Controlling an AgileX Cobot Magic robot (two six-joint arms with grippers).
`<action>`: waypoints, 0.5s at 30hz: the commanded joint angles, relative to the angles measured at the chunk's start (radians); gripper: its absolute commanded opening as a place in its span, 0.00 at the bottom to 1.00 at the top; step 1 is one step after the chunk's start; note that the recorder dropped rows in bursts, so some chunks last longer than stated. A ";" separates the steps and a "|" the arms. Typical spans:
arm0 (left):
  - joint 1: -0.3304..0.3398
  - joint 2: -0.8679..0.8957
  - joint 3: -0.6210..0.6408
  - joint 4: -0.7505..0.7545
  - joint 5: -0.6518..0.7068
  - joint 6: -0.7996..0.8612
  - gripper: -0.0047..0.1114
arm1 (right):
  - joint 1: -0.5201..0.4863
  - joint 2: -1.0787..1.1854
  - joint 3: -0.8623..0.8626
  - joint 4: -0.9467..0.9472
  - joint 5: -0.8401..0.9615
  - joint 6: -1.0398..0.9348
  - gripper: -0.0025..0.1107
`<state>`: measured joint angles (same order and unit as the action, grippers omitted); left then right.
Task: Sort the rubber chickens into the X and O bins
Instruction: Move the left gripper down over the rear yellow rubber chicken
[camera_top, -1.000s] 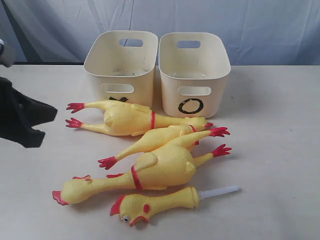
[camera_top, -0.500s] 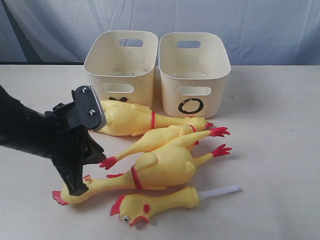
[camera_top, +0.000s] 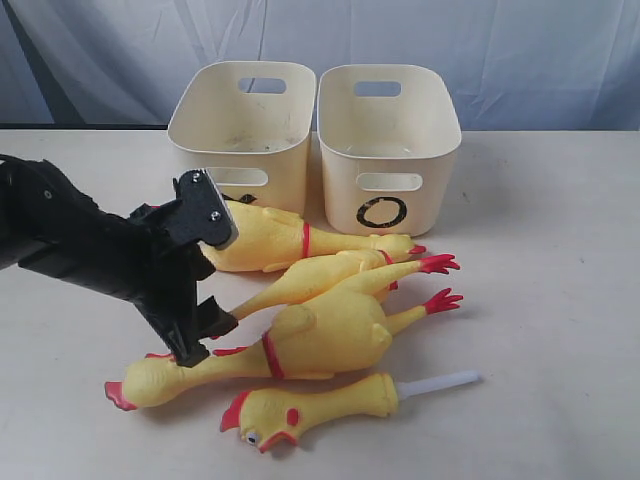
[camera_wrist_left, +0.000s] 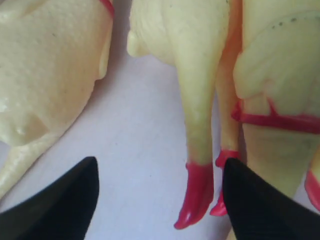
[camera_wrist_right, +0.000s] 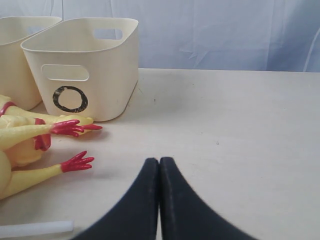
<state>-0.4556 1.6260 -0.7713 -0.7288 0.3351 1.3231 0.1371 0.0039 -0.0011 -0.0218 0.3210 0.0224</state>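
Here the black left gripper (camera_wrist_left: 160, 165) hangs low over the pale tabletop (camera_top: 550, 330) with its fingers spread wide. Between them lies the red foot (camera_wrist_left: 195, 195) of the slim yellow rubber chicken (camera_top: 320, 275), and nothing is clamped. In the exterior view its arm reaches in from 9 o'clock and covers that foot end of the pile.

The four chickens lie together at the middle of the table. The large yellow rubber chicken with a red neck band (camera_top: 260, 240) lies farthest toward 12 o'clock, just in front of the tubs, its head pointing to 3 o'clock. The slim one lies slantwise against it. A second large yellow chicken (camera_top: 335, 335) lies below that, with its head toward 8 o'clock and its red feet toward 2 o'clock. The small yellow chicken ending in a white tube (camera_top: 320, 405) lies nearest 6 o'clock, the tube pointing to 3 o'clock.

At 12 o'clock two cream plastic tubs with slot handles stand side by side, touching or nearly so. The tub toward 11 o'clock (camera_top: 280, 160) has its black mark mostly hidden. The tub toward 1 o'clock (camera_top: 435, 170) bears a black O (camera_top: 380, 212). No chicken shows in either.

The black right gripper (camera_wrist_right: 159, 162) has its fingers pressed together on nothing, over bare table well away from the chickens.
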 joint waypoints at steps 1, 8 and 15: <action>-0.006 0.026 -0.007 -0.018 -0.005 0.004 0.61 | 0.004 -0.004 0.001 -0.001 -0.002 -0.003 0.01; -0.006 0.048 -0.026 -0.067 -0.024 0.017 0.61 | 0.004 -0.004 0.001 -0.001 -0.002 -0.003 0.01; -0.006 0.073 -0.036 -0.090 -0.017 0.022 0.61 | 0.004 -0.004 0.001 -0.001 0.001 -0.003 0.01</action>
<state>-0.4571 1.6805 -0.8032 -0.7946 0.3146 1.3422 0.1371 0.0039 -0.0011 -0.0218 0.3210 0.0224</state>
